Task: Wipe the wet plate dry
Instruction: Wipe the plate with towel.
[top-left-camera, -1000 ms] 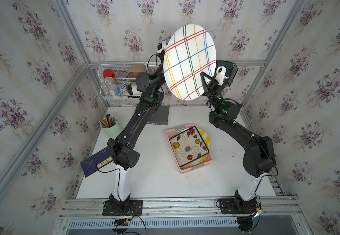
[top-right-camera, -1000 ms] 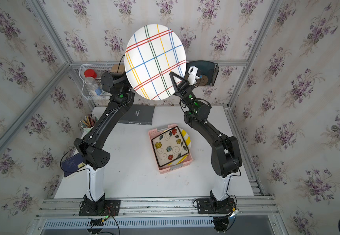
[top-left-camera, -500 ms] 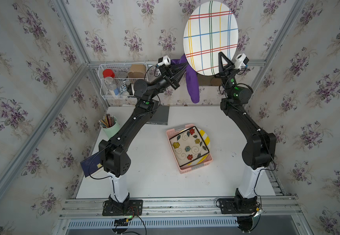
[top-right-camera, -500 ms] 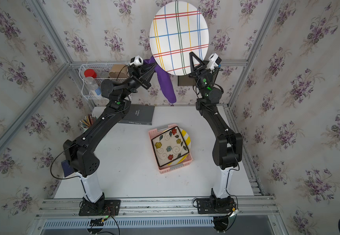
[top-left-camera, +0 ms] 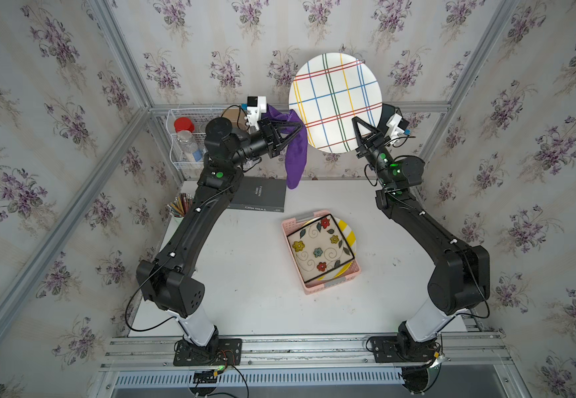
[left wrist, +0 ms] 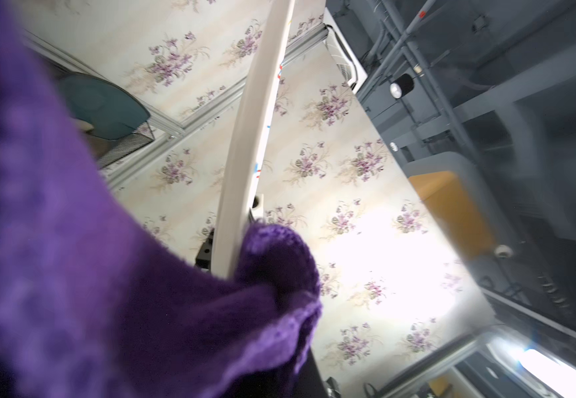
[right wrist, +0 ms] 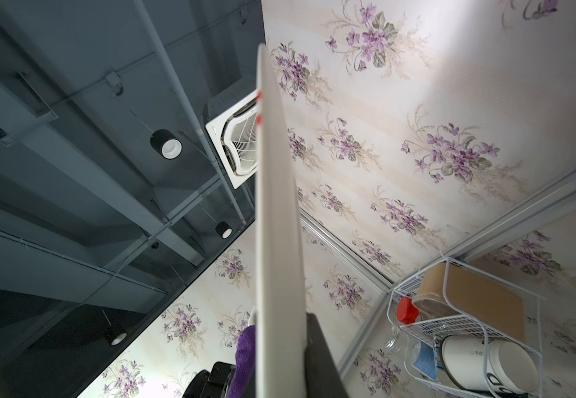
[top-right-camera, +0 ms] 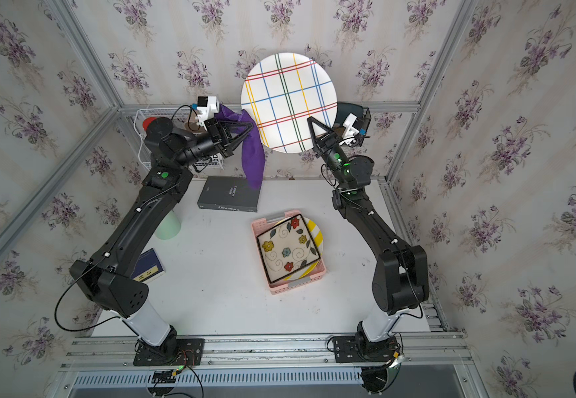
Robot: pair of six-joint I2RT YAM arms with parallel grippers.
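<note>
1. Purple knitted cloth [top-left-camera: 295, 158] hangs from the left gripper [top-left-camera: 297, 125], whose jaws are clamped tight on its upper fold. The loose tail dangles over the far edge of the white table [top-left-camera: 252, 262], beside a dark grey book [top-left-camera: 259, 196].
2. The round white plate with coloured plaid lines [top-left-camera: 335, 103] is held high and near upright before the floral back wall. The right gripper [top-left-camera: 357, 122] pinches its lower rim, jaws almost closed.
3. Open tabletop lies wide below both arms.
4. Both top views show only the plate's patterned face. The left wrist view shows it edge-on, thin and smooth, with the cloth [left wrist: 107, 275] seemingly wrapped over its rim.
5. A pink plastic basket [top-left-camera: 288, 225] holding a square floral plate [top-left-camera: 319, 253] sits well apart.
</note>
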